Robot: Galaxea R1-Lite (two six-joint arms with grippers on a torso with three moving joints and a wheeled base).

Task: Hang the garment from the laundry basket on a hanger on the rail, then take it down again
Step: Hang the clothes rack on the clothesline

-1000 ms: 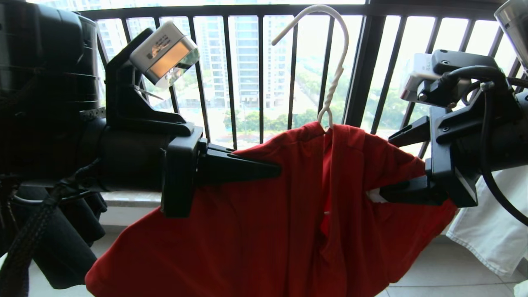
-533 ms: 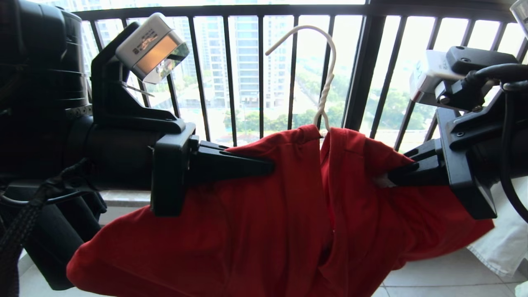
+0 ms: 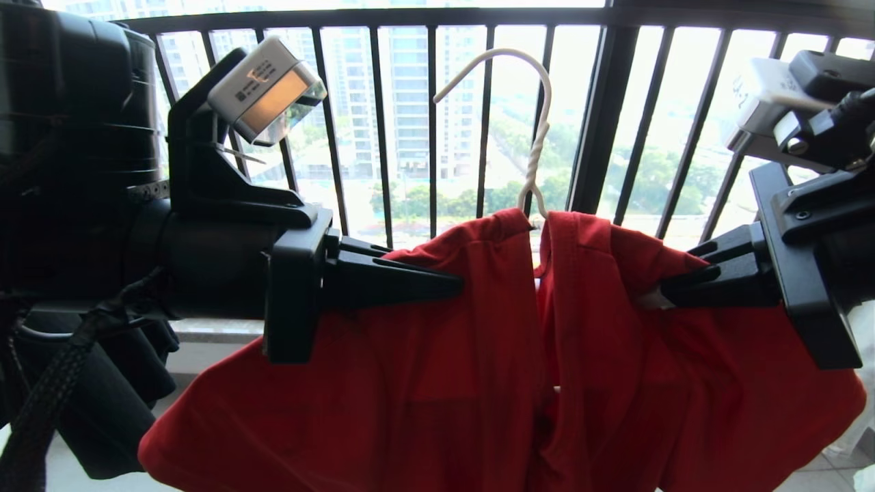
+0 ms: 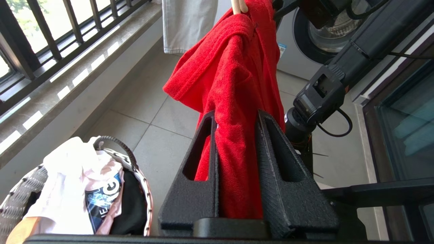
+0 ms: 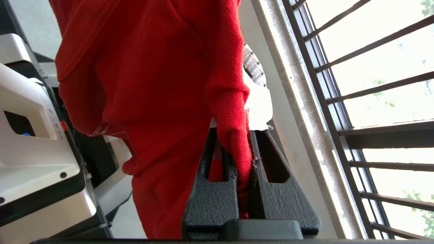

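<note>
The garment (image 3: 424, 383), a red T-shirt, hangs on the hanger (image 3: 536, 137), a cream-white wire one. Its hook stands free in the air in front of the balcony bars. My left gripper (image 3: 458, 283) reaches in level from the left. Its jaws sit a little apart, with a thick fold of the shirt's shoulder (image 4: 234, 78) filling the gap in the left wrist view (image 4: 236, 113). From the right, my right gripper (image 3: 649, 297) is shut on a narrow fold of the other shoulder (image 5: 237, 132). The laundry basket (image 4: 20, 193) stands on the floor below. The rail is out of view.
The black balcony railing (image 3: 601, 116) runs close behind the hanger, over a stone sill (image 4: 67, 84). White and black clothes lie in the basket. A white cloth (image 4: 186, 23) hangs further along, near a washing machine (image 4: 325, 30). The floor is tiled.
The right gripper, open around the shoulder a second ago, has shut on it and drawn off to the right, spreading the shirt. The left jaws have parted slightly. The hook sits lower.
</note>
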